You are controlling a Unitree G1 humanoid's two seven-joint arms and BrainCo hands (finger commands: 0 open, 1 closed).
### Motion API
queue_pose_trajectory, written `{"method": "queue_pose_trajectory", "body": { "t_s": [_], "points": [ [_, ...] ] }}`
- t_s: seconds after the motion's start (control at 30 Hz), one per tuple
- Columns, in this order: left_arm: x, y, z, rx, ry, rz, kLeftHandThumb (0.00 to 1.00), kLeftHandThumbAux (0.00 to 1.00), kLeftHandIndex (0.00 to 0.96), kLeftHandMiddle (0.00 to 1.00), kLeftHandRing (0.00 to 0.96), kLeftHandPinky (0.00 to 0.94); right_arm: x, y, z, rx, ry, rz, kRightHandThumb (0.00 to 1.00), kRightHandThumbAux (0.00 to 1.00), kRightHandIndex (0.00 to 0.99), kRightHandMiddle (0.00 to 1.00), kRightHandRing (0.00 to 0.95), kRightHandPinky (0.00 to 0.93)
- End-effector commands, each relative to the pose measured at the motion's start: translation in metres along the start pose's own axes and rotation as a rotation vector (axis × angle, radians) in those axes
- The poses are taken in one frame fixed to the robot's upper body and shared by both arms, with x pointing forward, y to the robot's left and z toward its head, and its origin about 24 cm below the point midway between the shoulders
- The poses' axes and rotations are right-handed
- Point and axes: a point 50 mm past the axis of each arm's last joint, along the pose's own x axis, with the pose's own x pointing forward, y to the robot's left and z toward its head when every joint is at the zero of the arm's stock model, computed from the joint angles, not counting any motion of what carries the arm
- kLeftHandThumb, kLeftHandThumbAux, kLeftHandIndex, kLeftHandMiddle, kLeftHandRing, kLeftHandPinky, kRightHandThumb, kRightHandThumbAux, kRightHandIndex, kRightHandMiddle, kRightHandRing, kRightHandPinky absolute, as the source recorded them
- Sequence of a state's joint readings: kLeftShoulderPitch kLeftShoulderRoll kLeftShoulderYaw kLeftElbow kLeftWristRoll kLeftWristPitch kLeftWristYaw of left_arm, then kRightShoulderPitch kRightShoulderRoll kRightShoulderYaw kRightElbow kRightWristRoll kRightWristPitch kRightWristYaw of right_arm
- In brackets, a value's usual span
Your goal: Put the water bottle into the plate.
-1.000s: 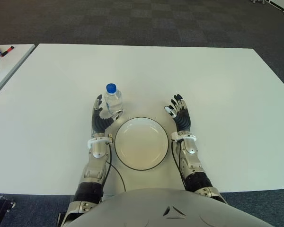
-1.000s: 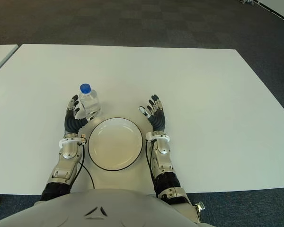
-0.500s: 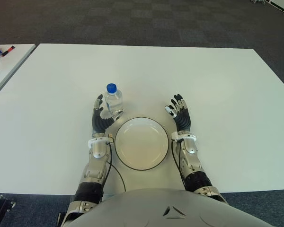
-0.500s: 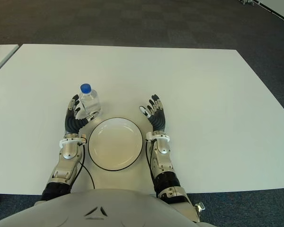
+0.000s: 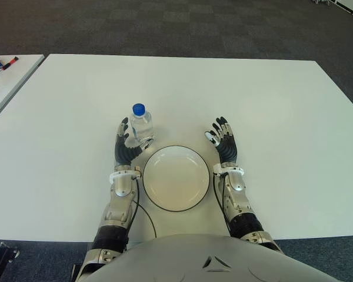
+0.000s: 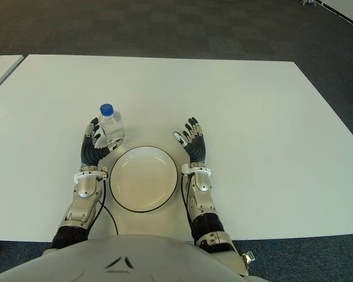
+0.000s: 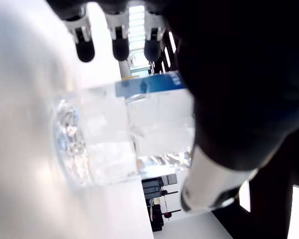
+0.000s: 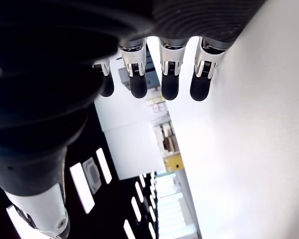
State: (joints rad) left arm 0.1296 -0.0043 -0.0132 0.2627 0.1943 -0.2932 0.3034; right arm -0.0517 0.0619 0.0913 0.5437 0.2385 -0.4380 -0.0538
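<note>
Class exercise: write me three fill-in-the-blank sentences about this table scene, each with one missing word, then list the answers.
1. The water bottle has a ____ cap.
2. The plate holds ____.
3. The bottle stands beside the robot's ____ hand, while the right hand shows on the plate's other side, its fingers spread and holding nothing.

Answers: blue; nothing; left

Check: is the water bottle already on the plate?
No, the water bottle stands upright on the table beyond the plate, beside the left hand.
</note>
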Motion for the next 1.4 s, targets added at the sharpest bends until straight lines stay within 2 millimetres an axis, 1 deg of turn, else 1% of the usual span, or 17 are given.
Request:
{"method": "queue_pose_trajectory", "body": {
  "t_s": [0.03,0.67,0.9,1.07,1.4],
  "points": [
    [0.002,-0.002,-0.001,-0.005,0.011,-0.017,0.0,0.918,0.092,0.062,0.033,0.025,-0.01,0.028,-0.023,0.121,0.121,-0.026,0.092,0.773,0.079,0.093,0.08,0.119],
    [0.003,-0.003,-0.001,0.012,0.019,-0.023,0.0,0.902,0.086,0.058,0.033,0.028,-0.01,0.028,-0.023,0.132,0.115,-0.031,0.07,0.789,0.078,0.089,0.077,0.119],
    [0.008,-0.003,-0.002,0.014,0.034,-0.024,0.0,0.901,0.084,0.056,0.031,0.021,-0.011,0.028,-0.024,0.114,0.117,-0.027,0.059,0.787,0.077,0.089,0.077,0.116],
    [0.013,-0.003,0.0,0.008,0.029,-0.021,0.0,0.906,0.083,0.056,0.031,0.033,-0.011,0.029,-0.024,0.119,0.119,-0.031,0.055,0.794,0.078,0.089,0.077,0.118],
    [0.017,-0.003,0.002,-0.022,0.014,-0.021,0.0,0.925,0.1,0.065,0.04,0.046,-0.011,0.029,-0.023,0.116,0.119,-0.037,0.051,0.798,0.082,0.091,0.08,0.122]
  ]
}}
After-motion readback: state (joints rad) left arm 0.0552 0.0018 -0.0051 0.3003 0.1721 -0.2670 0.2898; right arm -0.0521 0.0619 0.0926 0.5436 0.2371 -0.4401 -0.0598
